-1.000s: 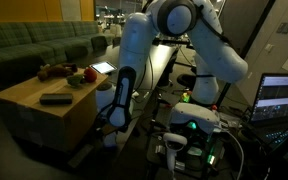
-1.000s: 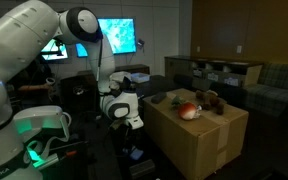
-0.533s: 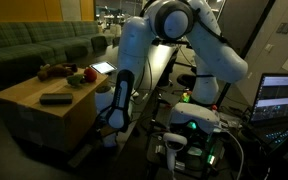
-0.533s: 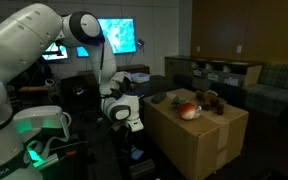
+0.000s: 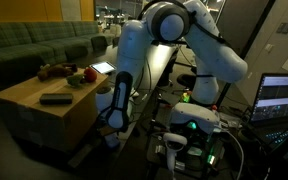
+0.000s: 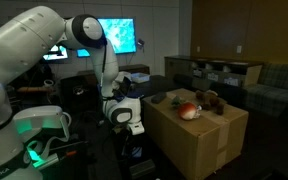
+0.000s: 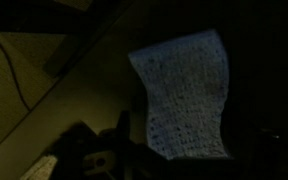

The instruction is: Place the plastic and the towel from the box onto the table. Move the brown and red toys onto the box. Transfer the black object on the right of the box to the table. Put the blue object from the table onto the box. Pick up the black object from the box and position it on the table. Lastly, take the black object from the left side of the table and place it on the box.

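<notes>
Towel (image 7: 184, 95), pale and coarse-woven, fills the middle of the wrist view against a very dark surface, seemingly spread out below the camera and off the box. In both exterior views the cardboard box (image 5: 44, 118) (image 6: 199, 142) stands beside the robot. On its top sit a red toy (image 5: 89, 74) (image 6: 189, 110) and a brown toy (image 6: 212, 100), and a flat black object (image 5: 54, 98) lies nearer the front edge. The white arm (image 5: 124, 60) bends steeply down next to the box, so the gripper (image 5: 111, 130) hangs low beside the box wall, well below the top. Its fingers are wide apart and holding nothing.

With the towel off the box and both toys on it, the opening steps look done. The work in hand seems to be at the low surface beside the box, where a black item and a bluish patch can be made out.

To do this well, the wrist should stay clear of the box wall. The fingers should close on the target alone, without snagging the cloth. The lift should go straight up before swinging over the box edge.
</notes>
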Available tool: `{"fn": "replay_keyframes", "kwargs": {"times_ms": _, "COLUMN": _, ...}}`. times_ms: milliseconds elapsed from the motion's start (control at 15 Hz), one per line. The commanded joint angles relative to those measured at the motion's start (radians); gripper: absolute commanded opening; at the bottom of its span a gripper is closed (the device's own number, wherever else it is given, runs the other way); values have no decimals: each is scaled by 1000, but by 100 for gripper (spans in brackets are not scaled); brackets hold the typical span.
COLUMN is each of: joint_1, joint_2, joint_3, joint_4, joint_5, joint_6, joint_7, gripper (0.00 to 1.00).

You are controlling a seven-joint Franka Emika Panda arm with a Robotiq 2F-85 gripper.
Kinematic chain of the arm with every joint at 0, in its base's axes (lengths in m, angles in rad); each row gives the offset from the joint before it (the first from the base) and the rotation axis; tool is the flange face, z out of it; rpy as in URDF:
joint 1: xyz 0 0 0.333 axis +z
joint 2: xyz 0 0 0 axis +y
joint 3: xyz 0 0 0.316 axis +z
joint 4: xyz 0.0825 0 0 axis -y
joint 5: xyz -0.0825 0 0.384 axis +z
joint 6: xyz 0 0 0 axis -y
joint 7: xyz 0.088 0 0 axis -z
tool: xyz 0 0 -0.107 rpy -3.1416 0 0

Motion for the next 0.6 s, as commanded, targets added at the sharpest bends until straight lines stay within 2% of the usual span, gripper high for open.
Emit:
{"fn": "replay_keyframes", "kwargs": {"times_ms": 0, "joint_1": -3, "joint_2": 20, "joint_3": -1, "joint_4": 18, "joint_5": -6, "joint_6": 2, "joint_7": 26, "gripper": 100}}
{"fn": "replay_keyframes", "kwargs": {"times_ms": 333, "joint_1": -5, "joint_2": 21, "joint_3": 2, "joint_4": 17, "joint_5": -14, "joint_6": 2, "joint_7": 17, "gripper": 100}}
{"fn": "replay_keyframes", "kwargs": {"times_ms": 400, "joint_1": -8, "joint_2": 19, "joint_3": 4, "joint_4": 15, "joint_5": -17, "joint_6": 3, "joint_7": 11, "gripper": 96}}
{"fn": "replay_keyframes", "kwargs": {"times_ms": 533, "joint_1": -8, "joint_2": 16, "joint_3": 6, "joint_4": 13, "joint_5": -20, "joint_6": 3, "joint_7": 8, "gripper": 79}}
